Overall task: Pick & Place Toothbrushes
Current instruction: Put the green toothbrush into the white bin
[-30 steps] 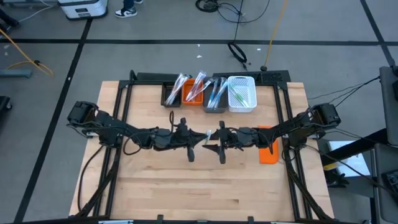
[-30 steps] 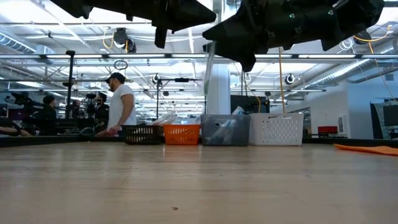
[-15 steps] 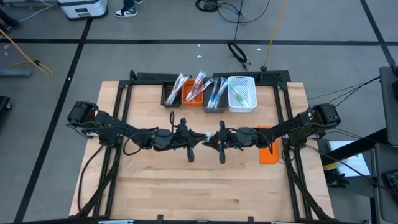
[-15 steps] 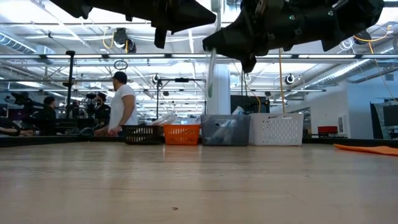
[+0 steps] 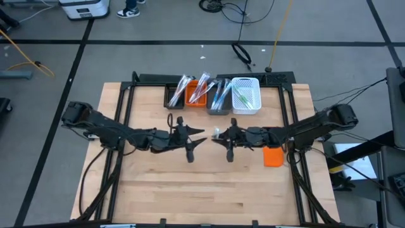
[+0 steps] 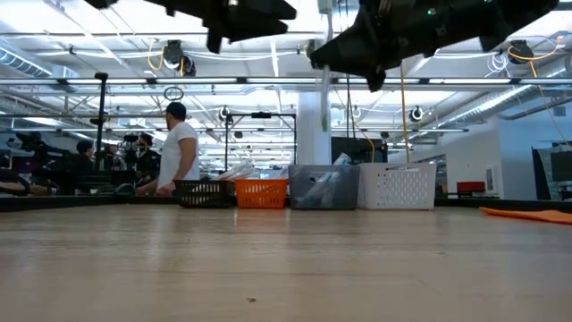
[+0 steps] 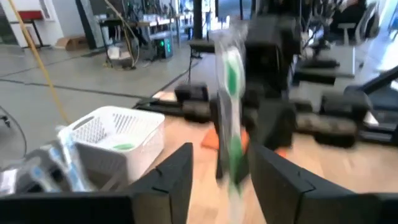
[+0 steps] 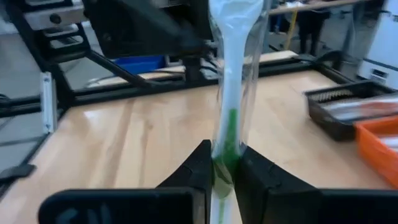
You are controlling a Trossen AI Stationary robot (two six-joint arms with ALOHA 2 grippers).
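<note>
The right end effector hangs above the middle of the wooden surface, and its two fingers are clenched on a green-handled toothbrush in a clear wrapper. In the right wrist view the wrapped toothbrush stands upright out of the pinched fingers, gripped near its middle with part of its length rising clear above them. The left end effector sits just to the 9 o'clock side of the right one in the high view, the two tips near each other but apart; its fingers are spread, released, and in the left wrist view the same toothbrush shows in the gap between them without touching either. The low view shows both arms high above the surface with the toothbrush hanging thin and vertical below the right arm. Toward 12 o'clock along the far edge stand four bins in a row: a black bin, an orange bin, a grey bin and a white bin, each holding more wrapped toothbrushes. A flat orange block lies at about 3 o'clock from the end effectors, beneath the right arm.
</note>
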